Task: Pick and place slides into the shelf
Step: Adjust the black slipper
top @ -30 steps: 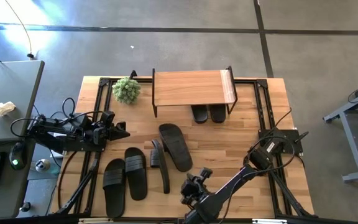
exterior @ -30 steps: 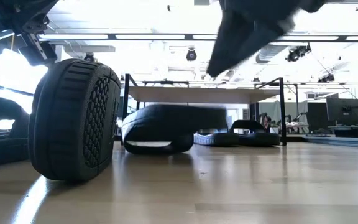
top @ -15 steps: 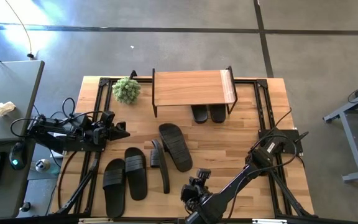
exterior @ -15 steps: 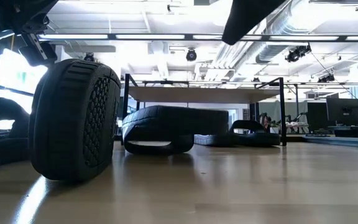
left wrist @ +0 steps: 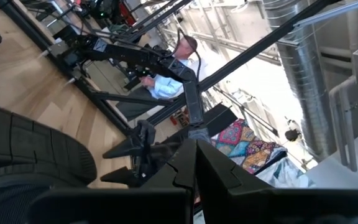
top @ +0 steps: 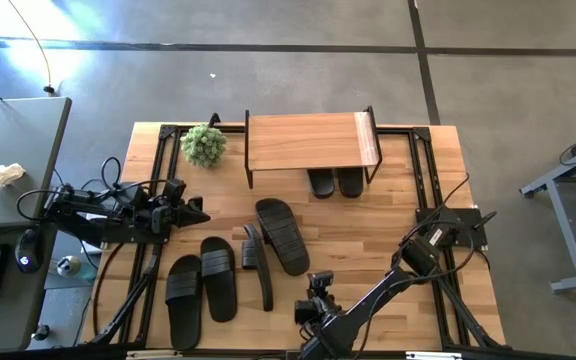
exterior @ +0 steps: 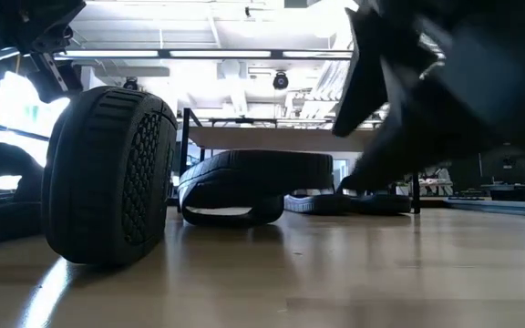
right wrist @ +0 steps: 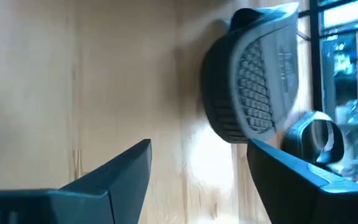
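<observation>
Closest to the front edge of the table (top: pixel 388 215) is the right gripper (top: pixel 320 288), hanging low over bare wood with nothing in it. In the right wrist view its two fingers (right wrist: pixel 114 171) stand wide apart, and a sandal tipped on its side (right wrist: pixel 248 78) sits beyond them.

That tipped sandal (top: pixel 257 263) stands on edge near the middle of the table, and in the low view its patterned sole (exterior: pixel 108 173) faces the camera. Two more sandals (top: pixel 201 285) lie flat side by side just to its left, straps up. Another sandal (top: pixel 283 235) lies flat just past the tipped one, angled toward the shelf (top: pixel 308 140).

The left gripper (top: pixel 193 212) waits over the left side of the table — fingers pressed together, holding nothing.

At the far side stands the shelf, its plank top bare, with one pair of sandals (top: pixel 334 182) tucked under it at the right end — their heels poke out toward the front. A small green plant (top: pixel 204 145) sits just left of the shelf.
</observation>
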You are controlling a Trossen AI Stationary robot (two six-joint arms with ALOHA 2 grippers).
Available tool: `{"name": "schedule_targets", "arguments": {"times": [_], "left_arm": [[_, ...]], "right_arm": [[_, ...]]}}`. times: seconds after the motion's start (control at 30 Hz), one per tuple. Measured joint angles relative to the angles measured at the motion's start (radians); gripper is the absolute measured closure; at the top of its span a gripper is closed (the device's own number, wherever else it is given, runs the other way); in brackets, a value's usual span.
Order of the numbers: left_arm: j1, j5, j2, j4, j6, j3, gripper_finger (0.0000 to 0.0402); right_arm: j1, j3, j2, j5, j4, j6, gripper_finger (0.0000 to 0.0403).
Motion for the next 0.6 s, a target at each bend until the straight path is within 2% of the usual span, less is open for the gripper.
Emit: {"name": "schedule_targets", "arguments": {"times": [0.3, 0.43, 0.6], "left_arm": [[0.0, 0.013, 0.0, -0.013, 0.0, 0.0, 0.0401], [0.0, 0.012, 0.0, -0.014, 0.013, 0.0, 0.0401], [0.0, 0.009, 0.0, -0.015, 0.021, 0.0, 0.0401]], "right_arm": [[-0.006, -0.017, 0.0, 0.137, -0.029, -0.006, 0.0148], [-0.026, -0.026, -0.001, 0.117, -0.003, -0.009, 0.0148], [-0.057, -0.035, 0.0, 0.112, 0.043, -0.087, 0.0149]]}}
